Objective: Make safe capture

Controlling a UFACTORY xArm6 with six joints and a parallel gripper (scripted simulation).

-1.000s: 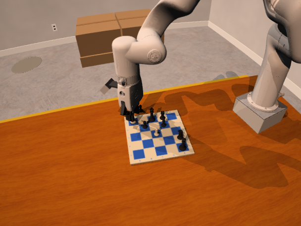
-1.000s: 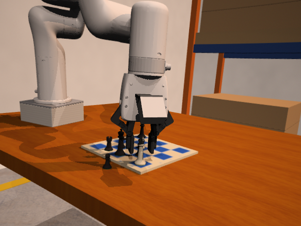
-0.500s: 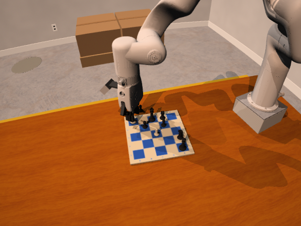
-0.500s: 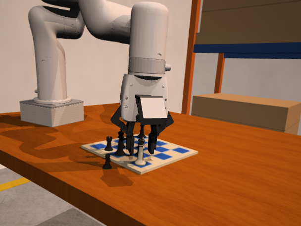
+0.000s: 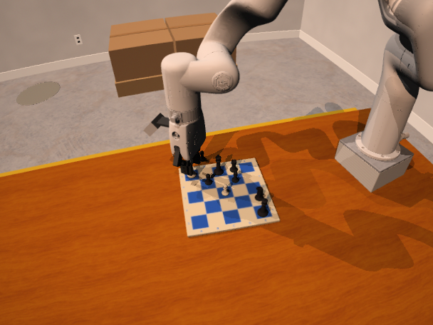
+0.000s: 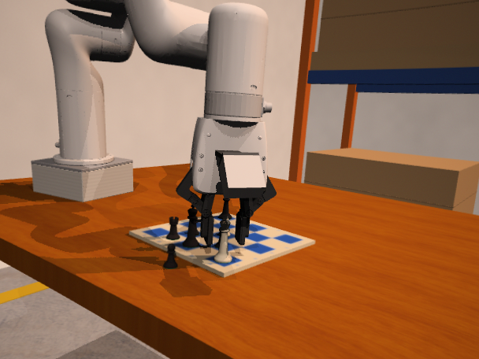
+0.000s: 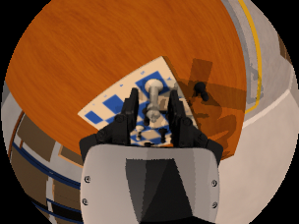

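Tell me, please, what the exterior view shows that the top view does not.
Only the exterior view shows the tall white piece at full height, standing between the open jaws of the gripper. Only the top view shows two black pieces at the board's right edge. Both show the board, the arm's base and a black pawn off the board.
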